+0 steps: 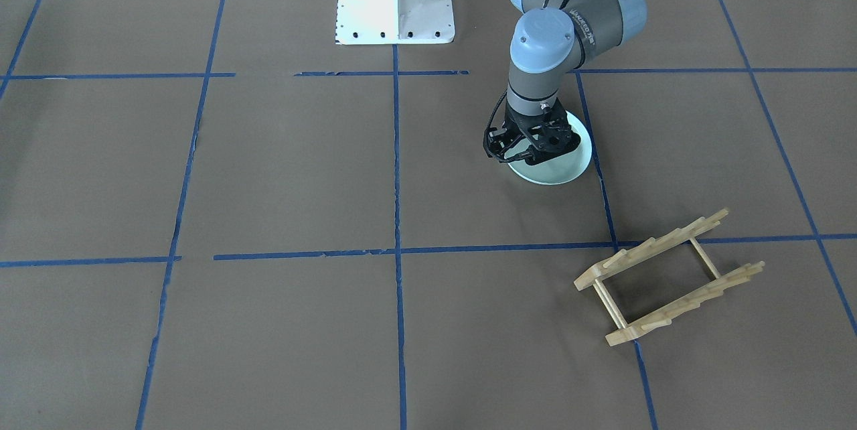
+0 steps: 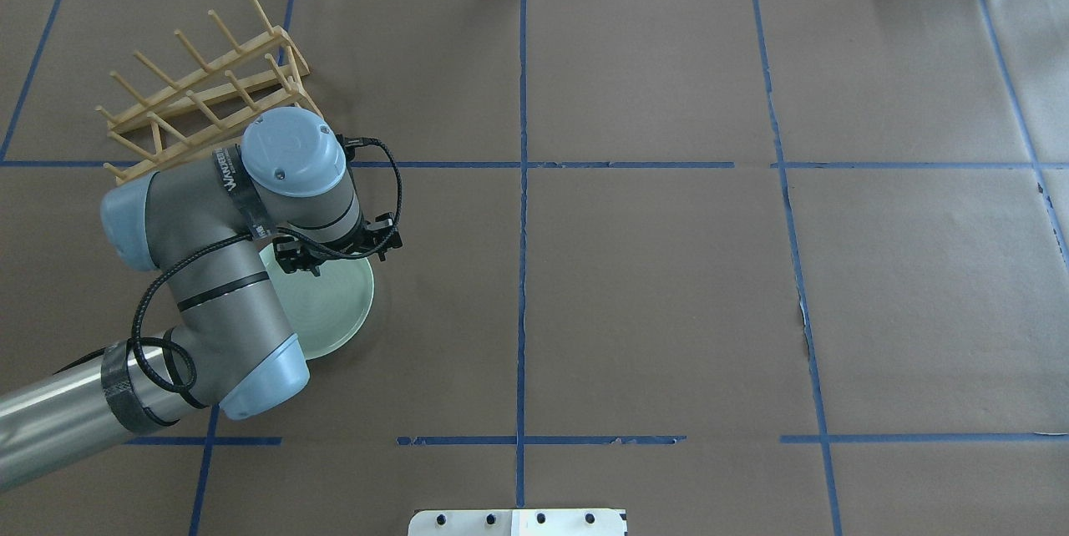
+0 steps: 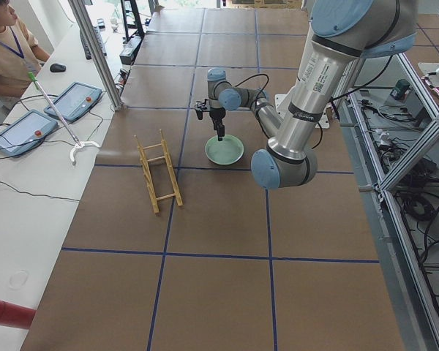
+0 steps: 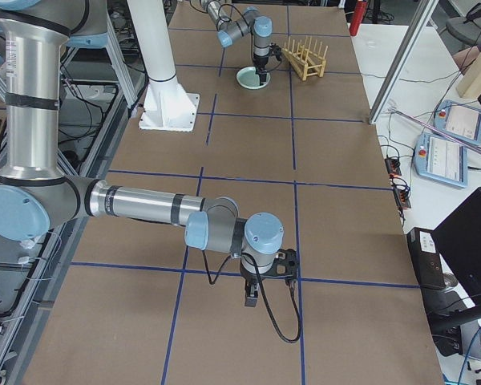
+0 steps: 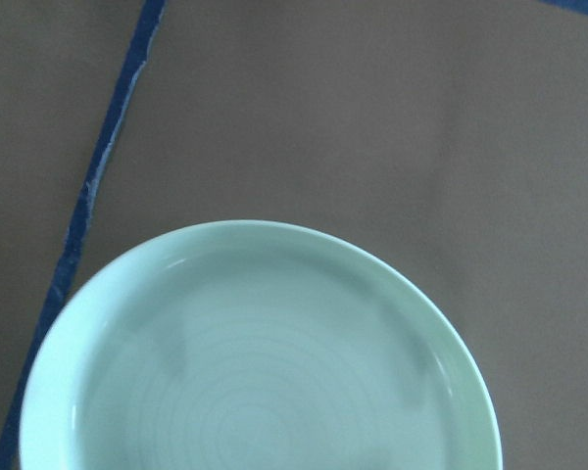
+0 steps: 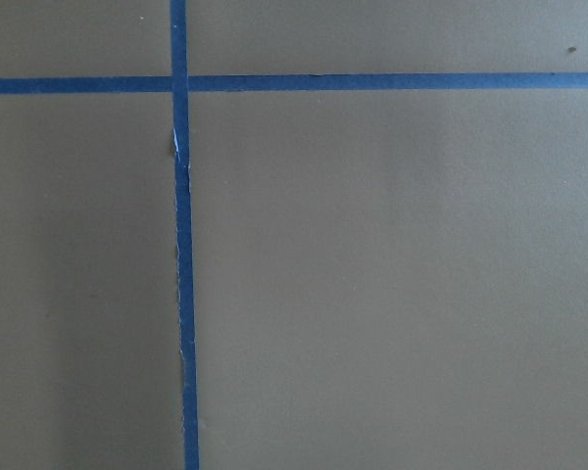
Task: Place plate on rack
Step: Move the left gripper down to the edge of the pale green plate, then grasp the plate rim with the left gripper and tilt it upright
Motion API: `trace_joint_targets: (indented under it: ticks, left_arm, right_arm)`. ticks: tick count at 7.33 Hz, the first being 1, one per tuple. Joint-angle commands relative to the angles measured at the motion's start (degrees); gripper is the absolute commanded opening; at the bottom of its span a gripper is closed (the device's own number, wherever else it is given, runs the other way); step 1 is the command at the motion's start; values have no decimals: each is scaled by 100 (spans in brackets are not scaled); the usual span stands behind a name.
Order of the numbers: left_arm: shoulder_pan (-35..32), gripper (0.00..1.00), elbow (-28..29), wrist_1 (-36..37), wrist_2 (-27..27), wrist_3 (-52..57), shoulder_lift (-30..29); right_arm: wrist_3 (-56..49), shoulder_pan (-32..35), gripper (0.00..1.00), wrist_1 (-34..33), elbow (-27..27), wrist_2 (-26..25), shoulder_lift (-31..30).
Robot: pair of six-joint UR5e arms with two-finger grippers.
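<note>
The plate (image 1: pixel 562 172) lies flat on the brown counter (image 1: pixel 301 162), in the robot's left half, with its open side up. In the left wrist view the plate (image 5: pixel 265 372) fills the lower part of the picture and faint rings show on its bottom. One blue tape line (image 5: pixel 88 196) passes just beside its rim.

The left hand (image 1: pixel 535 159) points straight down over the plate, and the bent left arm covers a part of the plate from above. The fingers are wide open, but I cannot tell if they touch the plate. No finger shows in the left wrist view.

The rack (image 1: pixel 653 249) stands on the counter well apart from the plate, farther from the robot's base, near a crossing of tape lines. Its pegs point up, and nothing is on it.

The right hand (image 4: pixel 251 301) hangs low over the counter, far from the plate and the rack. It shows only in the side view, where it points straight down. Its wrist view shows only brown counter and two crossing tape lines (image 6: pixel 181 294).
</note>
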Motion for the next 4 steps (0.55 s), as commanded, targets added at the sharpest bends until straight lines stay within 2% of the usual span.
trace_joint_targets:
  ticks: [1,3,4]
  left_arm:
    - [-5,90,355,-75,69,223,-107]
    - [4,90,707,-137,69,240,-325]
    - [4,83,726,-128,51,232,-370]
  right_arm:
    - [-3,0,100,5,0,0,0]
    - [-3,0,100,-3,0,0,0]
    - [-3,0,100,5,0,0,0]
